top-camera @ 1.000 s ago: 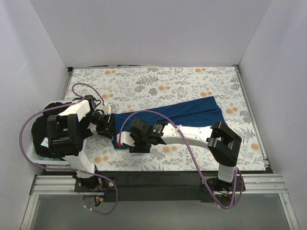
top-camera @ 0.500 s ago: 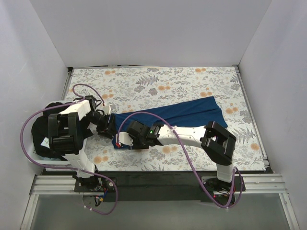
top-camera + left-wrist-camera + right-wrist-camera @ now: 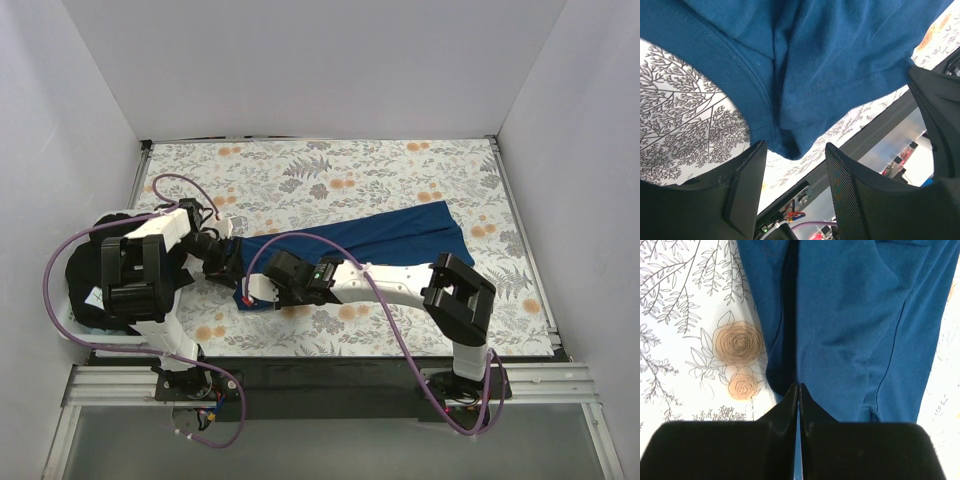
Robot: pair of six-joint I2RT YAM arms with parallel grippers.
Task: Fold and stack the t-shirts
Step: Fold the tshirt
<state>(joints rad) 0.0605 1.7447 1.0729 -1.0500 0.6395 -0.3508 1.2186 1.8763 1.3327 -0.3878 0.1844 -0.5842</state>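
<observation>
A dark blue t-shirt (image 3: 390, 236) lies in a long crumpled band across the floral cloth (image 3: 330, 170). Its left end sits between my two grippers. My right gripper (image 3: 258, 292) has its jaws shut, pinching a fold at the near-left edge of that blue t-shirt (image 3: 850, 315); in the right wrist view the right gripper (image 3: 798, 388) meets on blue cloth. My left gripper (image 3: 232, 268) hovers just left of the shirt's end. In the left wrist view the left gripper (image 3: 796, 150) stands open, the blue t-shirt (image 3: 815, 60) hem corner just beyond the gap. A black t-shirt (image 3: 80, 275) lies bunched at far left.
The floral cloth covers the whole table. White walls (image 3: 300, 70) enclose the back and sides. The table's black front rail (image 3: 330, 372) runs just behind the arm bases. A purple cable (image 3: 60, 300) loops around the left arm.
My right gripper has gone from open to shut on the blue shirt's near-left fold and shifted slightly toward the far side. The left gripper has stayed open in place.
</observation>
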